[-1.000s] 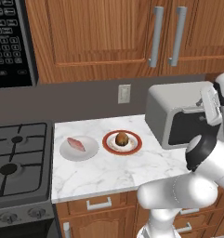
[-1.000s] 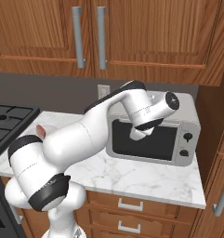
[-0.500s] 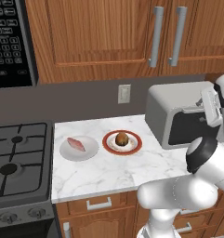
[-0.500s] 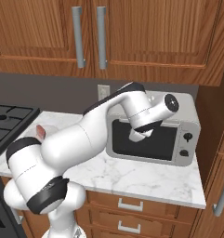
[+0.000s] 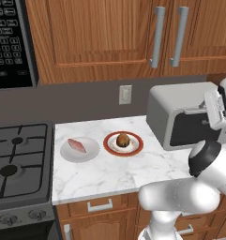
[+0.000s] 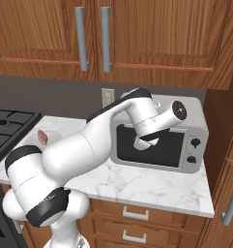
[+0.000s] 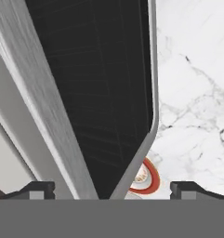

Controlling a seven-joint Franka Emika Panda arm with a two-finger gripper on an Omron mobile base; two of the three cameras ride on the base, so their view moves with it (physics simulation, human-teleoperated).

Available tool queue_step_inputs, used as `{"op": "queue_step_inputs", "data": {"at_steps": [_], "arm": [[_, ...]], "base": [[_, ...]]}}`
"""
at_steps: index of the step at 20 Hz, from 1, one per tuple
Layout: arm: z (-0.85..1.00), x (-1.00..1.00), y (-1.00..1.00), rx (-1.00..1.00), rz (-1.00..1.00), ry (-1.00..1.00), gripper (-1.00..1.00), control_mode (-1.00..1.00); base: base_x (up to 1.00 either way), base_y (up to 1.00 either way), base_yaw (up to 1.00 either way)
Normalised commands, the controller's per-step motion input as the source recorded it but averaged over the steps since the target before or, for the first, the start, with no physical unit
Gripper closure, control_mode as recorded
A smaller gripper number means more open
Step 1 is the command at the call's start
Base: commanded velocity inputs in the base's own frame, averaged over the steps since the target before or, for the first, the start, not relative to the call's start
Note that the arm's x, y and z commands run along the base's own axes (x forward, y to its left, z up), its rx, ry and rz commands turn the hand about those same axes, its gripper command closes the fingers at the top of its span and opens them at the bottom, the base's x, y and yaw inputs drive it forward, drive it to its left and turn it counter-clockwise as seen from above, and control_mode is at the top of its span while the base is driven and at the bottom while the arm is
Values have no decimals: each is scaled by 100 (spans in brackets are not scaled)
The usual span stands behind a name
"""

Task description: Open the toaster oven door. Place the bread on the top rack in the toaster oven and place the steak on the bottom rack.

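The light grey toaster oven [image 5: 177, 110] stands at the right end of the counter, its dark-glass door [image 6: 152, 145] upright and looking shut. My gripper [image 7: 111, 189] is open right at the door front, and the grey bar handle [image 7: 43, 93] runs down between my fingertips [image 7: 36, 188] without being clamped. From the right base the gripper [image 6: 143, 142] hangs in front of the glass near its top. The bread [image 5: 123, 139] sits on a red-rimmed plate [image 5: 135, 149] left of the oven. The steak [image 5: 77, 145] lies on a white plate [image 5: 67, 154] further left. The racks are hidden behind the door.
A gas stove [image 5: 16, 159] adjoins the counter on the left, with a black keypad microwave [image 5: 9, 42] above it. Wooden wall cabinets [image 5: 109, 33] hang over the counter, and a wall outlet [image 5: 125, 94] sits behind the plates. Bare marble [image 6: 152, 186] lies before the oven.
The jaws have spread wider over the last second. The hand has stayed at the oven door, and the plates and door have not moved.
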Motion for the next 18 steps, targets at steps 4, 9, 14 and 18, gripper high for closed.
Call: {"op": "queue_step_inputs", "data": {"at_steps": [4, 9, 14, 18], "arm": [[-23, -15, 1, 2, -3, 2, -100, -100], [-29, 4, 1, 5, 0, 4, -100, -100], [-28, 9, 2, 7, 0, 4, -100, -100], [-71, 0, 8, 7, 0, 19, -100, -100]], "base": [[0, 0, 0], [0, 0, 0], [0, 0, 0], [0, 0, 0]]}}
